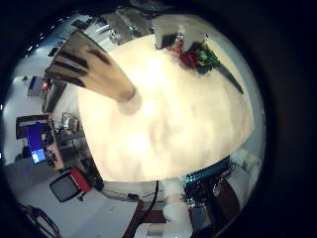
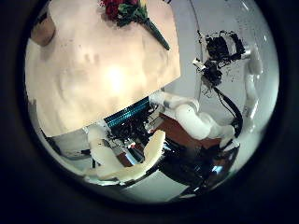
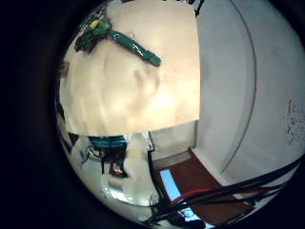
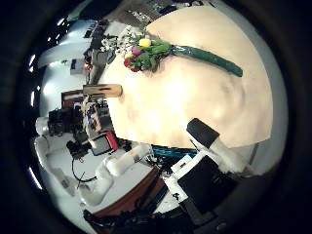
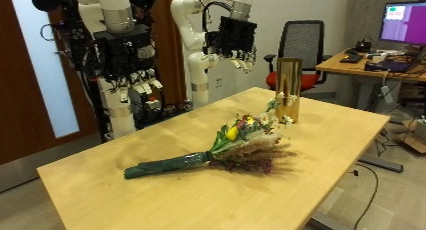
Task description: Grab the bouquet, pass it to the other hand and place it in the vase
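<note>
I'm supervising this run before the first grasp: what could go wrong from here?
1. The vase is tall, narrow and near the table's far edge; a bump during insertion could tip it.
2. The bouquet lies flat with loose, spreading blooms, so a poor grasp could crush or shed them.
3. Both hands, left and right, hang open well above the table, so the descent needs care.

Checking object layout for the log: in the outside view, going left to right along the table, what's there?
Bouquet lying flat, green-wrapped stems first and flower heads toward the far end → vase standing upright, apart from the bouquet.
</note>
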Controlling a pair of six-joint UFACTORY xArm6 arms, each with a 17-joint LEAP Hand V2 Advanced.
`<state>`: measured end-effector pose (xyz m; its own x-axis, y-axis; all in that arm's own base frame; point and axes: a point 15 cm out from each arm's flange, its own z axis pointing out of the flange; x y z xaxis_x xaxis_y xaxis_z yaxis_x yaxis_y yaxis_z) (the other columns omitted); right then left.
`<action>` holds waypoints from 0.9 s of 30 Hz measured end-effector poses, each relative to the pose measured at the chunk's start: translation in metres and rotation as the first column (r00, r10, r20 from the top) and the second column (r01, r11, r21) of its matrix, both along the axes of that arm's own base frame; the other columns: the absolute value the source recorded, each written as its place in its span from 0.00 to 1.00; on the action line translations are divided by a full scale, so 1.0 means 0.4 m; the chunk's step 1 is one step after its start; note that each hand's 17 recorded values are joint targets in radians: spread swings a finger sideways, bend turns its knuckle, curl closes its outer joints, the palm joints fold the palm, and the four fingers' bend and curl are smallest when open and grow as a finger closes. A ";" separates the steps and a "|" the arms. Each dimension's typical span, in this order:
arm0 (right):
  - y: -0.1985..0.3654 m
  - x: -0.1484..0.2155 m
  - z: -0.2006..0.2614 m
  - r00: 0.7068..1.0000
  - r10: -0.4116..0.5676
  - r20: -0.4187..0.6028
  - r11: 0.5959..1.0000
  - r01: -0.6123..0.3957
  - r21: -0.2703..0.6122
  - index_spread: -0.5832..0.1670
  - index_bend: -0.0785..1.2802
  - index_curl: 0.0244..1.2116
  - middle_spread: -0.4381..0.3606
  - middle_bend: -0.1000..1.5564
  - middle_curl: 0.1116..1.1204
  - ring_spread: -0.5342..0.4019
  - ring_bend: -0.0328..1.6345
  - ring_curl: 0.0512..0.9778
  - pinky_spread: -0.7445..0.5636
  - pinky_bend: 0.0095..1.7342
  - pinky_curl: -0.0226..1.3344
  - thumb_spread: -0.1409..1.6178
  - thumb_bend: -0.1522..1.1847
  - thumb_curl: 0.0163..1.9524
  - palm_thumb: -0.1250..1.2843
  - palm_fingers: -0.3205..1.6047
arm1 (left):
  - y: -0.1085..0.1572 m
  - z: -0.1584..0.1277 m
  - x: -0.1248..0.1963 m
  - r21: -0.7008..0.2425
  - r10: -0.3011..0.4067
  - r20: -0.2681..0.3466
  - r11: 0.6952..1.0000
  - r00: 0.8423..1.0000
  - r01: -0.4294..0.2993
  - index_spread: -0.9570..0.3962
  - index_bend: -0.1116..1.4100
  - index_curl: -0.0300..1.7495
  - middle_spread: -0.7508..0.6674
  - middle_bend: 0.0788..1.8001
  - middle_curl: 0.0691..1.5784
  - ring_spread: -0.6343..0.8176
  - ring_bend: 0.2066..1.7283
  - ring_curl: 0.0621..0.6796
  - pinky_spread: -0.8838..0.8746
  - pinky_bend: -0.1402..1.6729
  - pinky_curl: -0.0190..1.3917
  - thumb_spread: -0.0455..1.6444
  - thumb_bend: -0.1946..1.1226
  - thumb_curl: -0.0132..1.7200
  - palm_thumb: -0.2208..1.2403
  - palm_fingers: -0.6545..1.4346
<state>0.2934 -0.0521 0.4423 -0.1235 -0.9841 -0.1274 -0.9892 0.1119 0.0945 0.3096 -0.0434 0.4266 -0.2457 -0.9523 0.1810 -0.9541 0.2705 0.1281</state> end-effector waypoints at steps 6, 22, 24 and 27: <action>-0.003 0.004 -0.004 1.000 0.000 -0.005 1.000 0.000 0.001 0.35 0.18 0.23 0.62 0.18 0.20 0.76 0.21 0.20 0.85 0.18 0.23 0.63 0.09 0.20 0.62 0.27 | 0.004 -0.012 -0.010 0.002 0.002 -0.013 1.000 1.000 -0.002 0.86 0.19 0.20 0.89 0.06 0.13 0.87 0.18 0.24 0.84 0.21 0.24 0.49 0.12 0.20 0.33 0.32; -0.031 0.066 -0.071 0.998 -0.020 -0.060 1.000 0.021 0.019 0.35 0.19 0.24 0.60 0.18 0.20 0.76 0.21 0.20 0.84 0.17 0.23 0.64 0.09 0.19 0.60 0.30 | -0.019 -0.020 -0.009 -0.009 -0.023 -0.016 1.000 1.000 0.023 0.86 0.19 0.20 0.89 0.06 0.14 0.87 0.18 0.24 0.84 0.21 0.24 0.49 0.12 0.20 0.33 0.32; -0.044 0.085 -0.092 0.998 -0.030 -0.062 0.999 0.031 0.019 0.50 0.14 0.21 0.66 0.20 0.22 0.75 0.24 0.21 0.84 0.19 0.24 0.64 0.09 0.19 0.60 0.28 | -0.020 -0.020 -0.008 -0.012 -0.023 -0.017 1.000 1.000 0.023 0.86 0.19 0.20 0.89 0.06 0.14 0.87 0.18 0.24 0.84 0.22 0.24 0.49 0.12 0.20 0.33 0.32; -0.059 0.109 -0.128 0.996 -0.039 -0.076 0.999 0.041 0.023 0.47 0.19 0.22 0.62 0.17 0.21 0.74 0.24 0.21 0.84 0.19 0.24 0.64 0.09 0.19 0.60 0.29 | -0.016 -0.020 -0.008 -0.014 -0.018 -0.018 1.000 1.000 0.018 0.86 0.19 0.20 0.89 0.06 0.14 0.87 0.18 0.25 0.83 0.22 0.24 0.50 0.12 0.20 0.33 0.32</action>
